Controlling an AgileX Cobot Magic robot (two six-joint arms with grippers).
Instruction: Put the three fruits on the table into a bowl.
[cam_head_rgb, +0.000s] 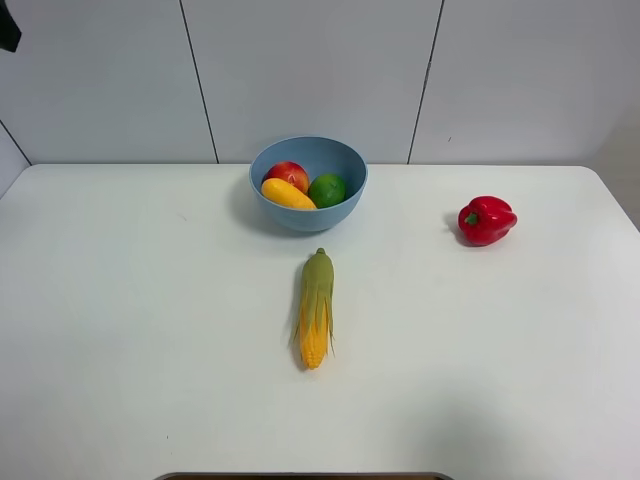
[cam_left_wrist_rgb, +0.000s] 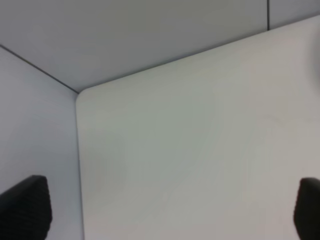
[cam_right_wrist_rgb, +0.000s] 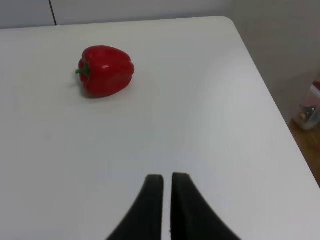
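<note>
The light-blue bowl (cam_head_rgb: 308, 205) stands at the back middle of the white table (cam_head_rgb: 140, 330). Inside it lie the red apple (cam_head_rgb: 288, 174), the green lime (cam_head_rgb: 327, 190) and the yellow-orange mango (cam_head_rgb: 287, 194). A black bit of my left gripper shows at the top left corner of the exterior high view. My left gripper (cam_left_wrist_rgb: 165, 210) is open and empty, its black fingertips (cam_left_wrist_rgb: 27, 207) far apart over a bare table corner. My right gripper (cam_right_wrist_rgb: 167, 182) is shut and empty, its fingers nearly touching, well above the table some way from the red bell pepper (cam_right_wrist_rgb: 106, 70).
A corn cob with green husk (cam_head_rgb: 316, 308) lies in the middle of the table, in front of the bowl. The red bell pepper (cam_head_rgb: 487, 220) sits at the right. The table's right edge (cam_right_wrist_rgb: 270, 100) is near my right gripper. White wall panels stand behind.
</note>
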